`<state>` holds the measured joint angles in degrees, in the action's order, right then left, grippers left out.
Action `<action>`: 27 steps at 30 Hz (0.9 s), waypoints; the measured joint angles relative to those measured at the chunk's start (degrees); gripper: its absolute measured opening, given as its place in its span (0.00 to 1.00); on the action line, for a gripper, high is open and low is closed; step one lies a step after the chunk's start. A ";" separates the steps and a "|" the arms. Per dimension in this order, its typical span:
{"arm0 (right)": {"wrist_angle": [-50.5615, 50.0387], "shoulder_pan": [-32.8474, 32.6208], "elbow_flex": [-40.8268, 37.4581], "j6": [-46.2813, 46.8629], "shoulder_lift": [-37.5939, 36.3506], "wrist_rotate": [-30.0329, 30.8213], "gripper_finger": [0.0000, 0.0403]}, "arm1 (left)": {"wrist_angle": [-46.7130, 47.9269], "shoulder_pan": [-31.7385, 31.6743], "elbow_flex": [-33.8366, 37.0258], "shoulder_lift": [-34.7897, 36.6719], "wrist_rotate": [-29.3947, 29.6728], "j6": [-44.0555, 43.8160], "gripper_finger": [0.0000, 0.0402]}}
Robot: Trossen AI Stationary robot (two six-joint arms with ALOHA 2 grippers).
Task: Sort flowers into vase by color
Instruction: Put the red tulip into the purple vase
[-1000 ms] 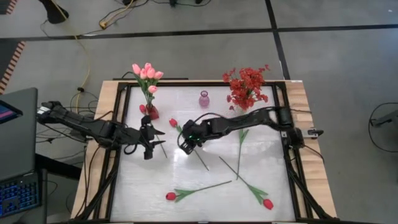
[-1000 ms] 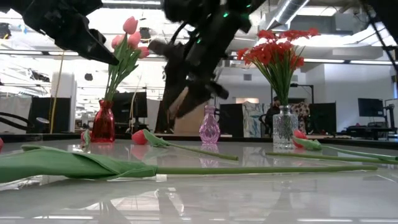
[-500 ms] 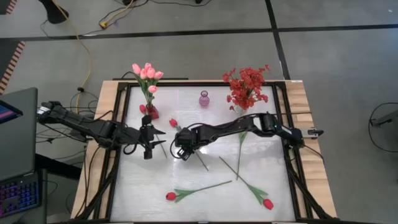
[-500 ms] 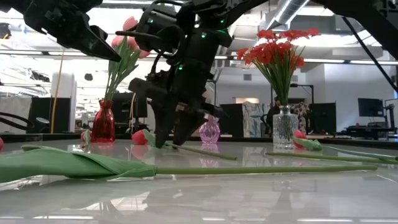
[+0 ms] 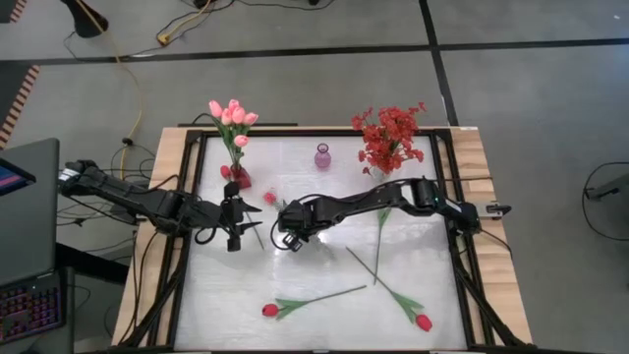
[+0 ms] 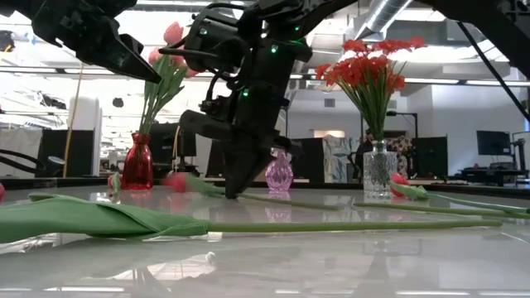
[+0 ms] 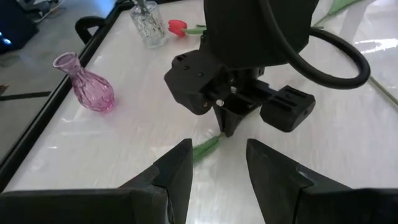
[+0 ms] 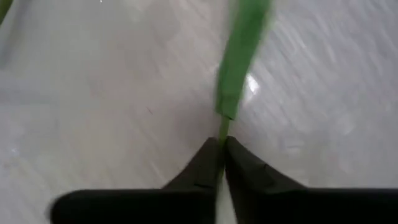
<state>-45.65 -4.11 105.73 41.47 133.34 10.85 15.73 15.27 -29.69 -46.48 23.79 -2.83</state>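
Tulips (image 5: 233,113) and red sprays (image 5: 391,136) already stand in vases at upper frame, three stems lie loose at lower centre, while the right gripper (image 5: 286,239) pinches a tulip stem (image 8: 239,59) at centre and the left gripper (image 5: 239,218) waits beside it, fingers apart and empty.

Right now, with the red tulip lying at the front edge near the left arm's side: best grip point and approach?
Take the red tulip mid-stem, on the bare green stretch past the leaves, coming straight down from above. It lies flat on the table, so the thin stem fits between fingers set across it. The bloom is soft and the leaves are wide and floppy, probably poorer holds.
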 joint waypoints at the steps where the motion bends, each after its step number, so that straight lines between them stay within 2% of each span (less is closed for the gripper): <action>1: -0.04 -0.05 0.00 -0.68 0.00 0.00 0.08 | 0.00 0.00 0.00 0.00 0.00 -0.01 0.35; 3: -0.15 -0.27 -0.10 -1.29 -0.42 0.29 0.04 | 0.00 0.00 0.00 0.00 0.00 -0.03 0.35; 9: -1.09 -1.19 -0.42 -0.59 -2.96 1.26 0.07 | 0.22 0.02 0.00 0.02 0.00 -0.39 0.35; 15: -3.51 -3.27 -0.29 -1.25 -8.87 7.47 0.04 | 0.28 0.02 0.00 1.12 0.00 -0.37 0.35; 19: -5.74 -5.06 -0.45 -1.43 -12.95 14.22 0.04 | 0.30 0.02 0.00 4.12 0.00 0.24 0.35; 22: -5.64 -6.15 -3.50 -1.12 -16.83 20.08 0.04 | 0.28 0.02 0.00 6.86 0.02 0.63 0.35; 25: -1.82 -6.59 -9.27 -1.00 -21.16 25.46 0.04 | 0.24 0.02 0.00 9.27 0.20 0.66 0.35; 27: 4.35 -6.48 -13.95 -1.41 -24.64 29.27 0.04 | 0.20 0.02 0.00 10.41 0.65 0.67 0.35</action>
<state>-41.30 -10.59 91.78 40.06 108.69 40.12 15.92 15.29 -29.69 -36.07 24.44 -2.16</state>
